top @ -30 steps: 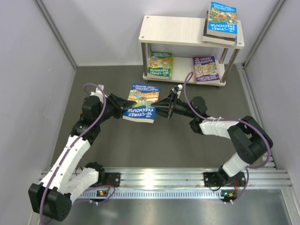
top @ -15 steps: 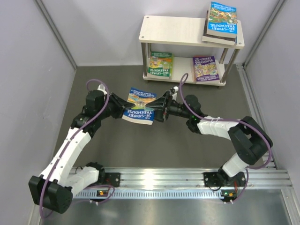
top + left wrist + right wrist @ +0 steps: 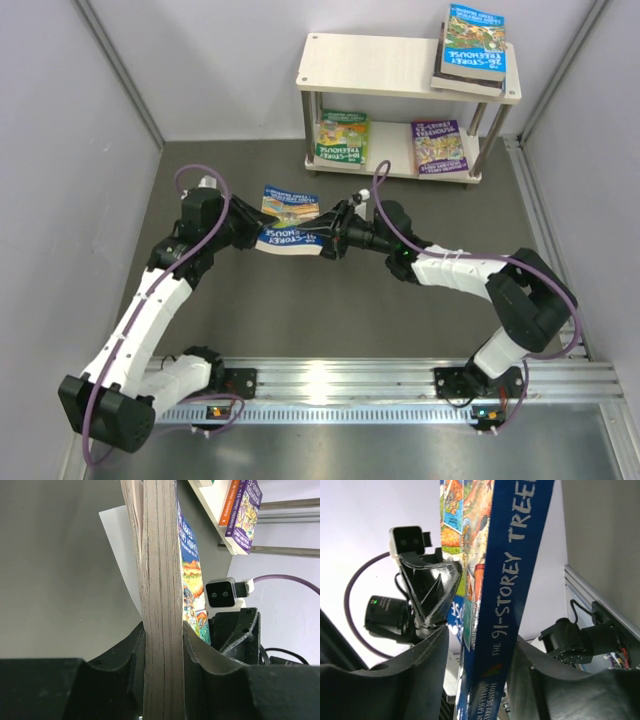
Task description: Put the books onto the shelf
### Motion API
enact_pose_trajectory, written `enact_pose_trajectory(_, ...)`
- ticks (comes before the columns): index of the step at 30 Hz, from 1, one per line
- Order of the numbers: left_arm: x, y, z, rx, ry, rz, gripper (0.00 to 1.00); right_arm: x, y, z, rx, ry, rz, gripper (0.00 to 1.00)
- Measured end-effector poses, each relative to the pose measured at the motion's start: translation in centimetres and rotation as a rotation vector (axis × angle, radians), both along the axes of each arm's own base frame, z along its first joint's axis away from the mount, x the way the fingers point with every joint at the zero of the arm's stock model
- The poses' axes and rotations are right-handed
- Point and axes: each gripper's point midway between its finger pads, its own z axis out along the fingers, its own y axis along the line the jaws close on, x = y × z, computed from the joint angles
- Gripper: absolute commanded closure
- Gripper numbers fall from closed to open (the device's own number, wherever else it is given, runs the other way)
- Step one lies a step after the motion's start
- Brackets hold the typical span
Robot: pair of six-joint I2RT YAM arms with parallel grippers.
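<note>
Left arm [image 3: 150, 310] and right arm [image 3: 465, 268]: white shell links between black joint housings, of matching build. A purple cable [image 3: 280, 578] runs along each arm. Left tool [image 3: 163, 635] and right tool [image 3: 477, 640]: matte black moulded fingers. A white wrist camera [image 3: 223, 594] with two dark lenses sits on each wrist. Black bases [image 3: 232, 381] are bolted to a ribbed silver rail [image 3: 350, 385] at 6 o'clock. Green light [image 3: 376, 601] lit on a black left-arm joint.

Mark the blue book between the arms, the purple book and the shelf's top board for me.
blue book [image 3: 288, 222]: top external view, middle of its cover.
purple book [image 3: 437, 145]: top external view, centre of its cover.
shelf [image 3: 370, 60]: top external view, bare part of its top board.
</note>
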Motion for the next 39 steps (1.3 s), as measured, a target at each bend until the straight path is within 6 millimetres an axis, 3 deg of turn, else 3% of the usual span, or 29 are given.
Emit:
enact_pose_trajectory(3, 0.2, 0.0, 0.0, 0.005, 0.004, 0.002, 1.00, 0.2, 0.0, -0.6, -0.039, 0.017, -0.014, 0.71)
enact_pose_trajectory(10, 0.2, -0.2, 0.0, 0.015, 0.004, -0.010, 1.00, 0.3, -0.5, -0.8, -0.088, 0.031, -0.030, 0.96)
enact_pose_trajectory(14, 0.5, -0.4, 0.4, 0.021, -0.006, -0.017, 1.00, 0.8, -0.8, -0.3, -0.156, -0.007, -0.025, 1.00)
enact_pose_trajectory(17, 0.9, -0.6, 1.1, 0.019, -0.030, -0.031, 0.74, 1.6, -1.3, 0.4, -0.209, -0.057, -0.012, 1.00)
enact_pose_trajectory(18, 1.1, -0.8, 1.4, 0.016, -0.040, -0.038, 0.58, 1.8, -1.6, 0.6, -0.220, -0.071, -0.007, 1.00)
enact_pose_trajectory(19, 1.3, -1.0, 1.6, 0.021, -0.050, -0.048, 0.51, 2.2, -1.9, 0.8, -0.230, -0.093, -0.003, 1.00)
enact_pose_trajectory(21, 1.3, -0.7, 1.0, 0.068, -0.049, -0.063, 0.35, 3.9, -3.3, 1.0, -0.256, -0.130, -0.035, 1.00)
enact_pose_trajectory(25, 0.8, 1.0, -0.9, 0.168, -0.002, -0.046, 0.31, 9.5, -8.2, 0.7, -0.330, -0.141, -0.183, 1.00)
enact_pose_trajectory(28, 0.4, 1.7, -1.7, 0.216, 0.019, -0.047, 0.32, 13.0, -10.5, 1.0, -0.356, -0.158, -0.265, 1.00)
enact_pose_trajectory(35, 0.0, 2.5, -2.2, 0.272, 0.036, -0.048, 0.34, 16.4, -10.5, 2.5, -0.352, -0.211, -0.272, 1.00)
enact_pose_trajectory(39, 0.2, 2.6, -2.0, 0.286, 0.033, -0.048, 0.34, 17.6, -10.5, 2.2, -0.351, -0.211, -0.267, 1.00)
